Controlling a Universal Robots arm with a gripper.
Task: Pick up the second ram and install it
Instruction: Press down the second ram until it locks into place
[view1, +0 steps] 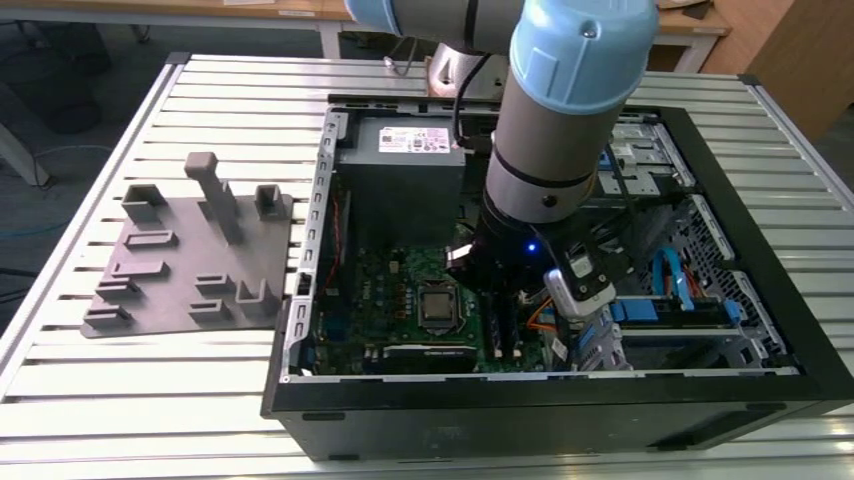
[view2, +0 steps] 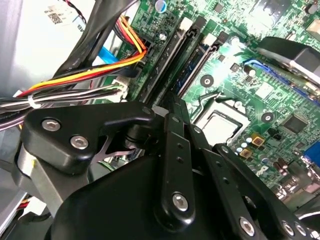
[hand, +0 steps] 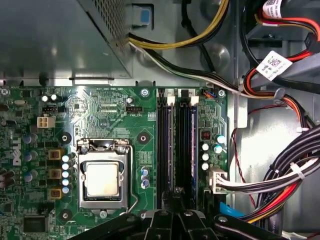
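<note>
Inside the open computer case (view1: 747, 250) on the slatted metal table (view1: 200, 90), the arm reaches straight down, and its black gripper (view1: 474, 262) hangs low over the green motherboard (view1: 387, 275). In the exterior view the gripper sits just at two o'clock from the square processor (view1: 437, 305), right above the black memory slots (view1: 501, 325).

Both wrist views place the gripper tip (view2: 172, 102) (hand: 177, 195) at one end of those slots (hand: 175, 145), close down on them. It is closed, but whether it is clamped on anything, I cannot tell from here.

In the second wrist view a thin blue-green strip (view2: 196, 64) runs along the slot on the processor's side. I take it for the second ram, standing on edge in the slot line just ahead of the tip. I cannot tell whether it is fully seated or whether the gripper touches it.

A bundle of red, yellow and black cables (hand: 280, 175) passes just beside the slots on the side away from the processor (hand: 101, 180).

Outside the case, at nine o'clock from it in the exterior view, the grey slotted tray (view1: 174, 265) lies flat on the table, well apart from the arm.
</note>
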